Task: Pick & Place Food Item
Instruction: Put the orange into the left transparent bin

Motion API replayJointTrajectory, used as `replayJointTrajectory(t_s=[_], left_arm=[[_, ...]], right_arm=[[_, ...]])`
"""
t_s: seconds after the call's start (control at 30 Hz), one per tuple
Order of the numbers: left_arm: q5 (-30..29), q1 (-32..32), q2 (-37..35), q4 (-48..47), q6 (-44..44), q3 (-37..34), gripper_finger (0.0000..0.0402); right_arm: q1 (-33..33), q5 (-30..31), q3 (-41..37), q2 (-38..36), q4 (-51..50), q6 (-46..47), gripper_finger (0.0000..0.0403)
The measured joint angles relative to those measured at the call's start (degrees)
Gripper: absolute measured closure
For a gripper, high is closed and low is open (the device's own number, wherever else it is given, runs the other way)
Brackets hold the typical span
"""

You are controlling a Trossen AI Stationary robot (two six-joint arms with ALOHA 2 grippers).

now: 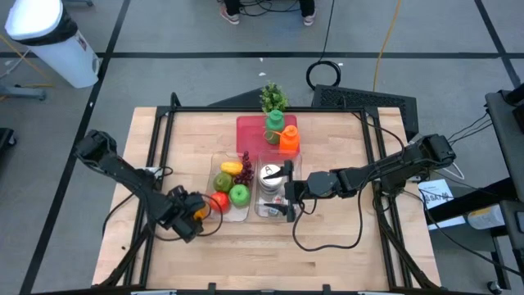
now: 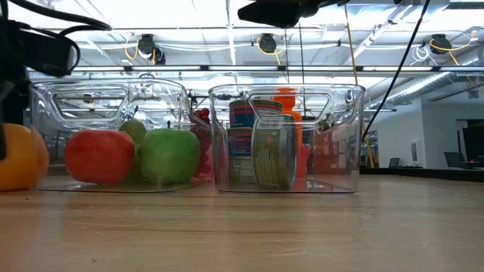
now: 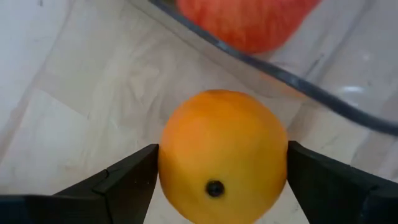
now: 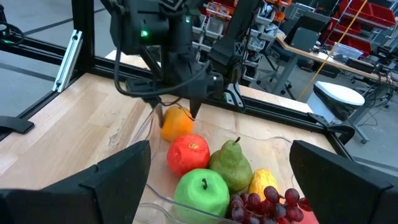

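Orange [image 3: 222,152] between spread left gripper [image 1: 196,210] fingers; right gripper [image 1: 288,195] spread above bin [image 1: 273,205].

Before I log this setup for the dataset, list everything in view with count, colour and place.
orange: 1, orange, on the table just outside the fruit bin, between the left tool's fingers
fruit bin: 1, clear, table centre
red apple: 1, red, in fruit bin
green apple: 1, green, in fruit bin
pear: 1, green, in fruit bin
grapes: 1 bunch, dark red, in fruit bin
can bin: 1, clear, beside fruit bin
cans: stacked, labelled, in can bin
table: 1, light wood
left tool: open around orange
right tool: open, above can bin
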Motion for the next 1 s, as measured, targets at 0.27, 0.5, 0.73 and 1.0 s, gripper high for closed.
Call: replayJointTrajectory(t_s=[0.27, 0.5, 0.73, 1.0], left_arm=[[0.6, 0.8, 0.1, 0.0, -0.6, -0.2, 0.0072], [0.2, 0.8, -0.4, -0.6, -3.1, -0.2, 0.0131], [1.3, 0.8, -3.3, -3.2, -3.9, 0.3, 0.0131], [2.7, 0.7, -8.6, -4.7, 0.2, 3.7, 0.0123]], right_arm=[[-0.1, 0.0, 0.0, 0.0, 0.0, 0.0, 0.0039], [-0.1, 0.0, 0.0, 0.0, 0.0, 0.0, 0.0039], [-0.1, 0.0, 0.0, 0.0, 0.0, 0.0, 0.0039], [-0.1, 0.0, 0.0, 0.0, 0.0, 0.0, 0.0039]])
